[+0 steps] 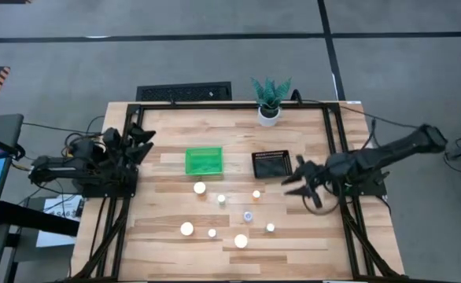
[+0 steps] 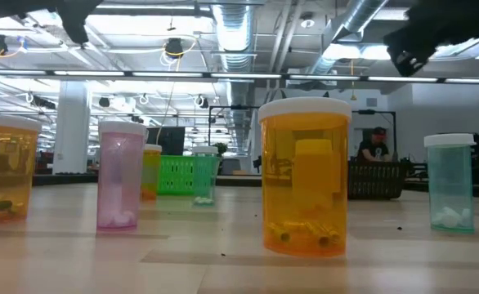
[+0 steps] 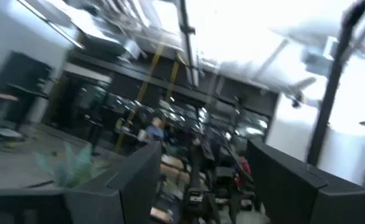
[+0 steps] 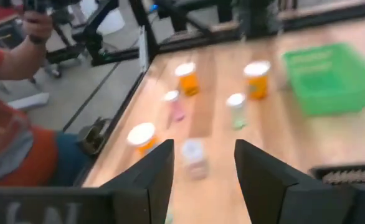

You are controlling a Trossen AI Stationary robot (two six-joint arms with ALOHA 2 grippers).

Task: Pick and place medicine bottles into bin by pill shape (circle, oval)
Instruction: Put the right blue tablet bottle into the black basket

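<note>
My two dark fingers [image 3: 139, 180] stand apart with a clear gap between them, nothing held. My left gripper [image 3: 201, 186] points level into the room beyond the table. A green plant [image 3: 67, 165] shows just beside one finger, blurred. A person [image 3: 154, 130] sits farther off among desks. Ceiling pipes [image 3: 185, 37] and bright lights run overhead.

Translucent glossy plastic bottles [image 2: 305, 184] (white caps) on matt pale-wood table [image 1: 293, 251].
</note>
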